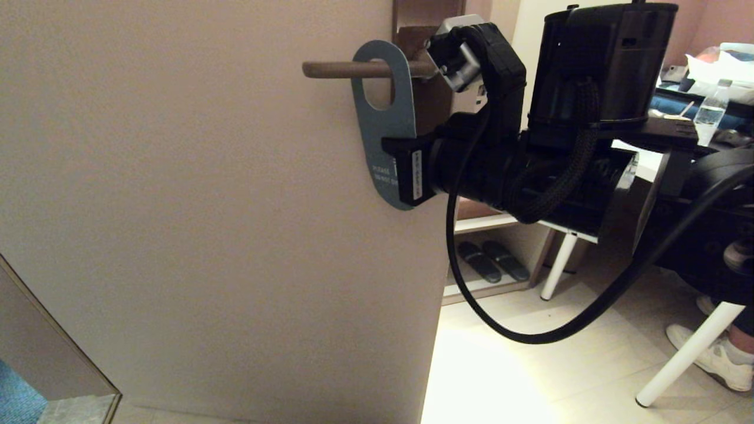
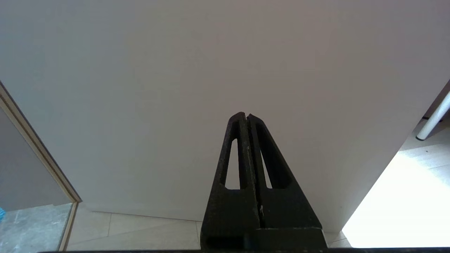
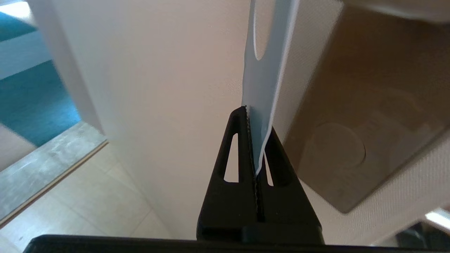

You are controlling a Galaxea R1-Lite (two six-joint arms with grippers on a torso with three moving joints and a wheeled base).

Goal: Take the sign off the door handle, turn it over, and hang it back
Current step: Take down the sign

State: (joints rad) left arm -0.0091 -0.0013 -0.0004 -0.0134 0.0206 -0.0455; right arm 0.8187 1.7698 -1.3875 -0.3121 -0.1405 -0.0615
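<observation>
The sign (image 1: 383, 126) hangs by its big hole on the door handle (image 1: 341, 69), a brown lever sticking out from a tall brown backplate (image 1: 427, 17). Its slate-blue side, with small white lettering low down, faces me. My right gripper (image 1: 393, 154) reaches in from the right and is shut on the sign's lower part. In the right wrist view the pale blue sign (image 3: 262, 88) runs up from between the right gripper's (image 3: 258, 119) fingers, beside the backplate (image 3: 362, 123). My left gripper (image 2: 246, 115) is shut on nothing and points at the bare door.
The beige door (image 1: 206, 206) fills the left, with a threshold strip (image 1: 59, 365) at the lower left. Past the door's edge are slippers (image 1: 492, 259) on a low shelf, white table legs (image 1: 559, 259), a person's shoe (image 1: 716, 359) and a water bottle (image 1: 710, 115).
</observation>
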